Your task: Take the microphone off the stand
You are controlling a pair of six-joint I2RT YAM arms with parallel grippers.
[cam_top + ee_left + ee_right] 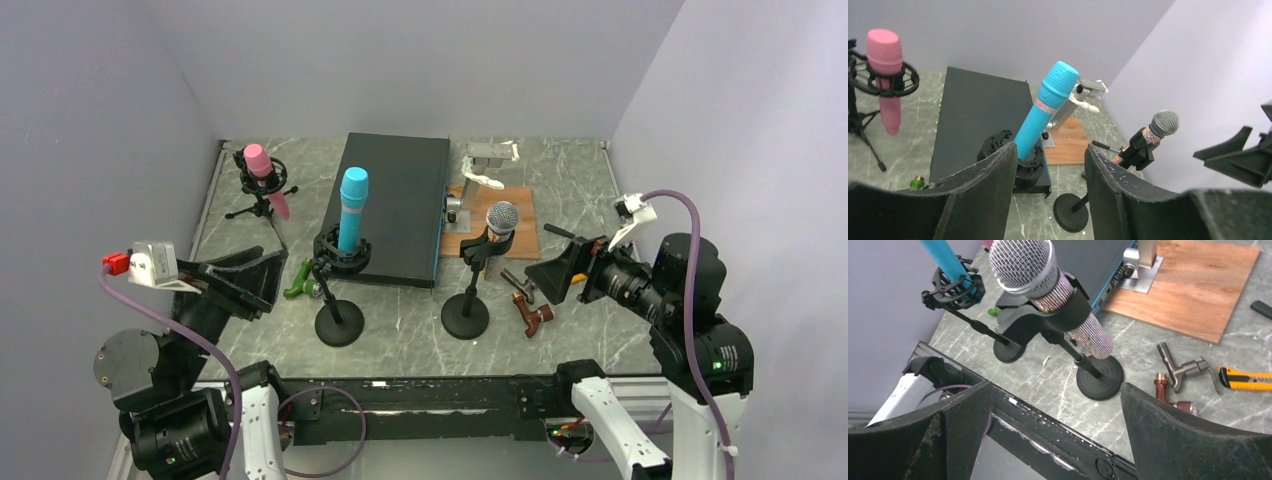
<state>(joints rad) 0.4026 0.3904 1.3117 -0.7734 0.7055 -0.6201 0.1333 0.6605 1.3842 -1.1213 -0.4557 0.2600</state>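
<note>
Silver-mesh-headed microphone [1050, 285], tilted in the black clip of its round-based stand [1099, 377] mid-tabletop, wants the wide-open, empty right claw [1053, 387] closed on its patterned body, then drawn out along that tilt; the left claw [1050, 150] gapes empty too.

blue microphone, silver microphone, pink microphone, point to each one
blue microphone [351, 212], top external view, upper body below the foam head
silver microphone [1046, 281], right wrist view, where mesh head meets body
pink microphone [891, 110], left wrist view, lower half of the body
</note>
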